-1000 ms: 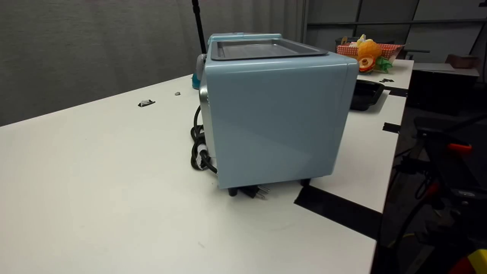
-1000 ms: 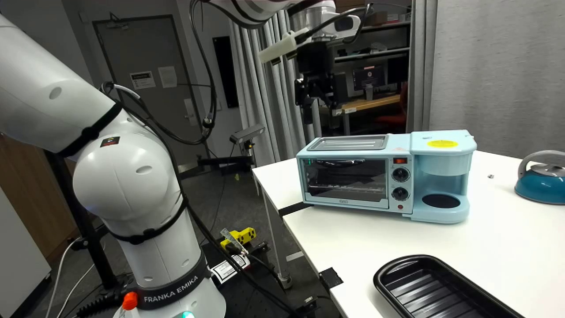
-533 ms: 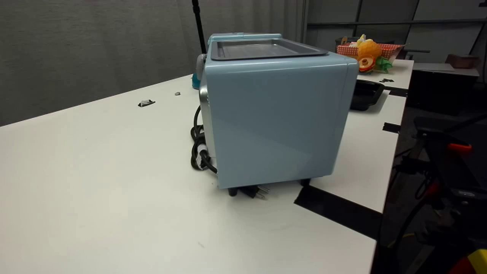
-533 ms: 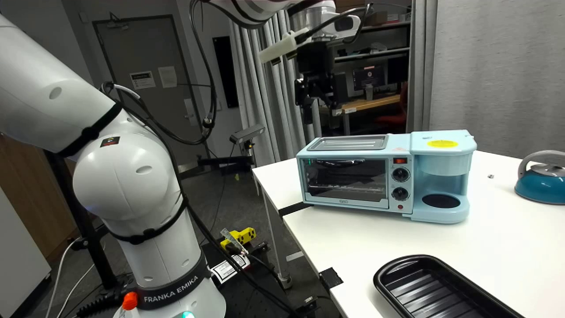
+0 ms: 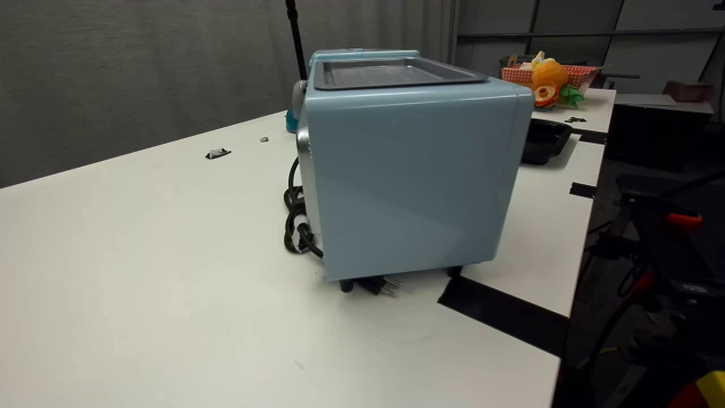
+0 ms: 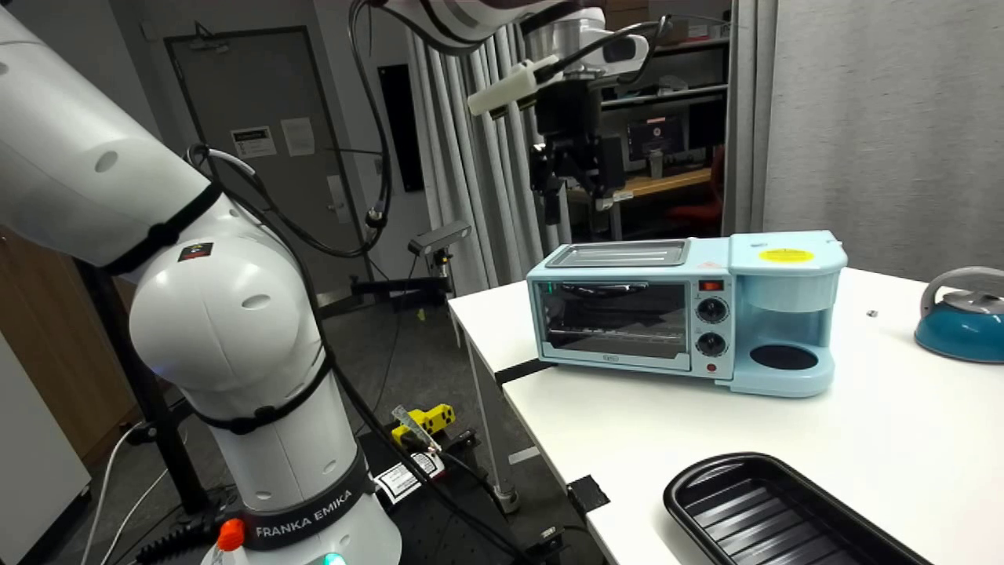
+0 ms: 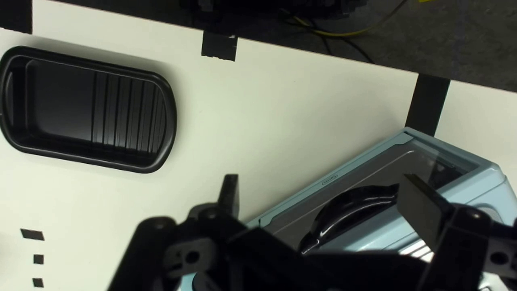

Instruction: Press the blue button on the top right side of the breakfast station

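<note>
The gripper [image 6: 578, 205] hangs higher than the toaster oven [image 6: 684, 314] — fingers [image 7: 418, 212] spread wide. A black pan [image 6: 773, 510] lies nearer.

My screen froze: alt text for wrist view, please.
Open gripper at the bottom, the black handle of the breakfast station showing between the fingers. A black pan lies upper left on the white table; no blue button shows.

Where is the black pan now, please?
The black pan lies on the table, upper left in the wrist view; in an exterior view, lower right, in front of the breakfast station.
</note>
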